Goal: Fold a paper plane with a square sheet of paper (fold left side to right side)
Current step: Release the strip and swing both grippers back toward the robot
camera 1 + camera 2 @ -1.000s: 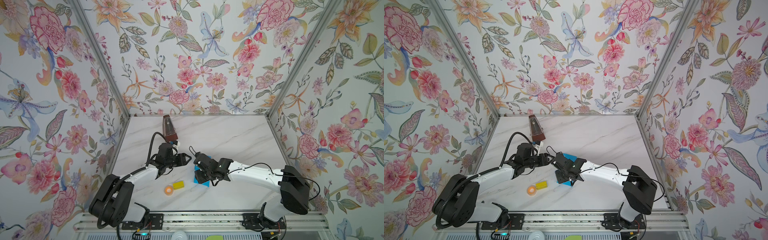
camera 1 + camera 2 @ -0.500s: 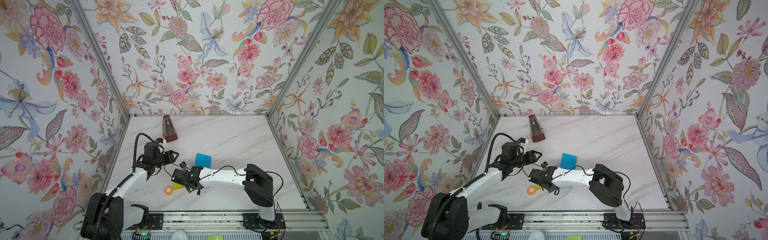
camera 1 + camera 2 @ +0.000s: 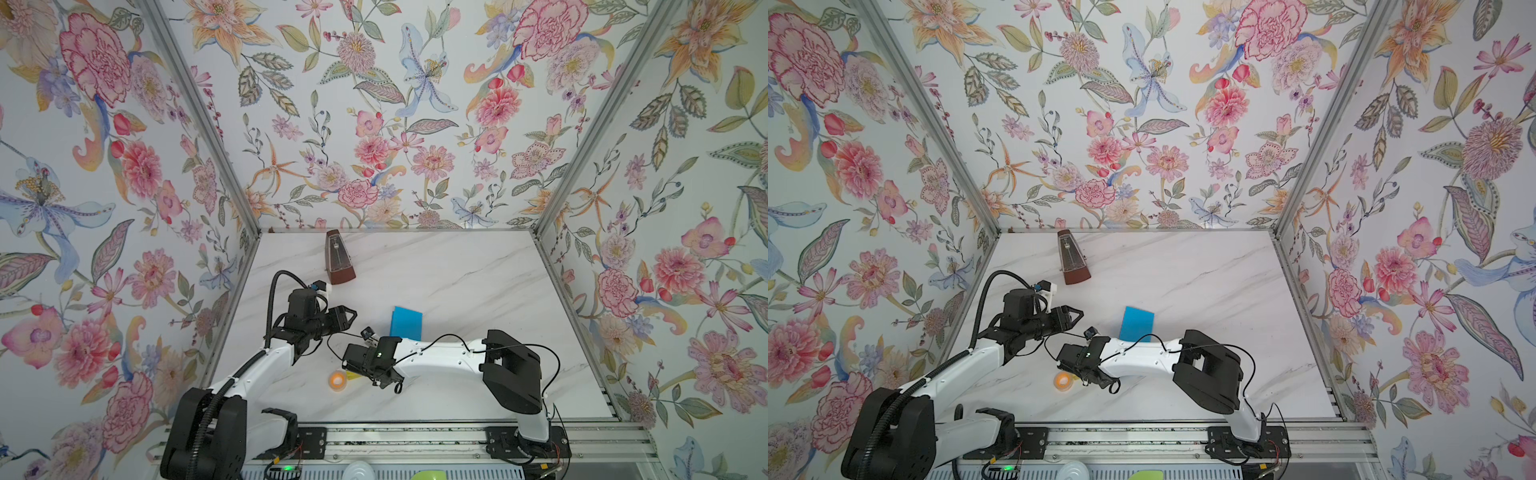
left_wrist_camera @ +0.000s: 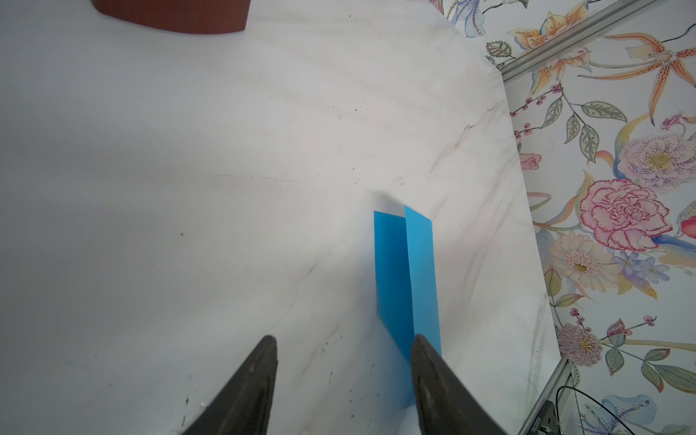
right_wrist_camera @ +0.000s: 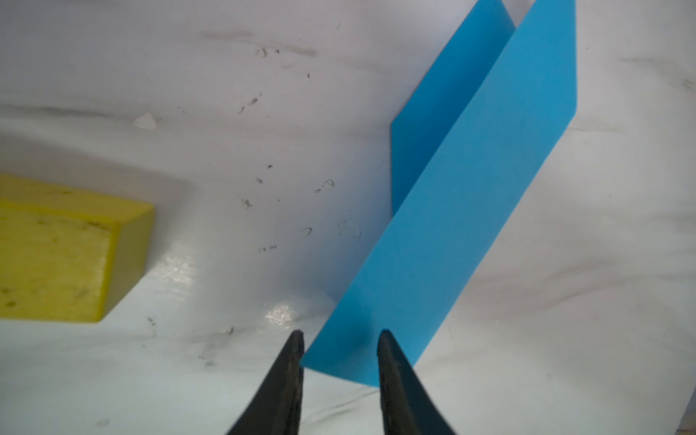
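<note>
A: Back left, the brown metronome (image 3: 340, 259) stood on the table (image 3: 478, 282). In front of it the left end effector (image 4: 342, 339) hung released, nothing between its jaws.
B: Up front, orange tape roll (image 3: 337, 380) and yellow block (image 5: 56, 256) sat side by side. The right end effector (image 5: 341, 333) was parted too, gripping nothing.
A: Mid-table lay the square sheet of paper (image 3: 406, 323), creased in half, top flap lifted, near edge hidden by the right arm (image 3: 440, 357).

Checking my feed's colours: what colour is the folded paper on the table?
Bright blue; the paper shows best in the right wrist view.
</note>
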